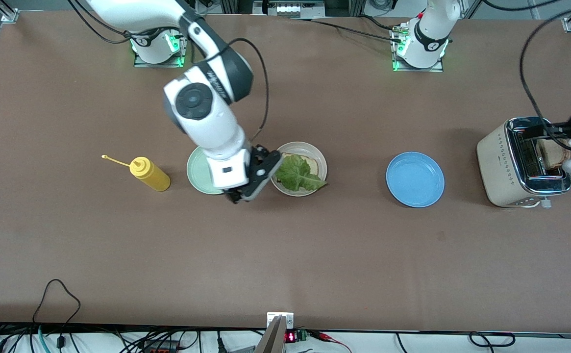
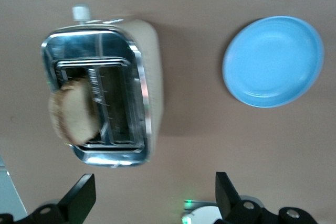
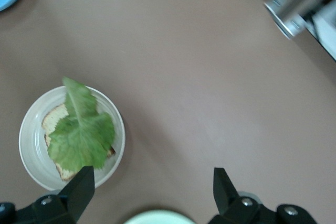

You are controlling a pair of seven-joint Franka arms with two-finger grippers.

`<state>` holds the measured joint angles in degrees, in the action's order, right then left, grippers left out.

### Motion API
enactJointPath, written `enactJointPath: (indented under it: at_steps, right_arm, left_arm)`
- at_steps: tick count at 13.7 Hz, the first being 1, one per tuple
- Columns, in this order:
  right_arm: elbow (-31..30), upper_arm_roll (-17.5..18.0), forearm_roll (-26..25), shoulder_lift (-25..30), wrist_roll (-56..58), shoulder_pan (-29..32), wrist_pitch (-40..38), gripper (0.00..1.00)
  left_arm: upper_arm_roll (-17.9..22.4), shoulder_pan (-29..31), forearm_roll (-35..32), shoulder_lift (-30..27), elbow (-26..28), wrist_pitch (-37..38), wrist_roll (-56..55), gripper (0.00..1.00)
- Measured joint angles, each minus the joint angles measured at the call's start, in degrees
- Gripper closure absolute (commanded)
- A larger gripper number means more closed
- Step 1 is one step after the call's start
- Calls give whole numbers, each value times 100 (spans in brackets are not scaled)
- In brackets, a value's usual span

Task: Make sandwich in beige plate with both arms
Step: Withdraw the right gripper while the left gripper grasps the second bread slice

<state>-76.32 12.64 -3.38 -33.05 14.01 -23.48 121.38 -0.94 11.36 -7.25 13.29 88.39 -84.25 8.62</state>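
Green lettuce is lying on a bread slice in the beige plate mid-desk, with the right gripper hanging beside it. Its wrist view is showing the jaws spread, empty. The left gripper, jaws released, is hovering over the toaster holding another slice.
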Motion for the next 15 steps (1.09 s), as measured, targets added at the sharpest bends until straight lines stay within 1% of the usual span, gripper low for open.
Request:
enactJointPath:
  at_steps: [3,4,7,8,9,10,11,13,14,15]
  right_arm:
    - [-4,-221,-1,419,-1241,69,-545,0]
    - [-5,-308,-1,529,-1720,96,-763,0]
    - [-33,-421,-24,811,-3116,393,-1382,0]
    - [-65,-448,-85,896,-3308,536,-1464,0]
    - [-105,-507,-158,985,-3407,670,-1497,0]
    - [-135,-606,-182,1065,-3422,773,-1531,0]
    - [-153,-725,-188,1144,-3422,844,-1641,0]
    - [-191,-887,-189,1288,-3422,977,-1947,0]
    - [-207,-913,-190,1344,-3422,1059,-2057,0]
    - [-216,-920,-190,1391,-3421,1157,-2156,0]
  left_arm:
    - [9,604,-38,388,12,-541,789,0]
    - [11,788,-38,500,13,-621,1058,0]
    - [9,1212,-38,732,87,-898,1621,1]
    - [9,1288,-38,763,198,-1108,1765,13]
    - [4,1357,-38,771,339,-1297,1883,27]
    - [-2,1420,-38,770,465,-1420,1979,48]
    - [-2,1470,-38,770,559,-1474,2044,57]
    - [-13,1529,-38,768,708,-1483,2112,67]
    - [-18,1558,-38,768,767,-1483,2115,77]
    - [-20,1585,-36,768,827,-1483,2119,95]
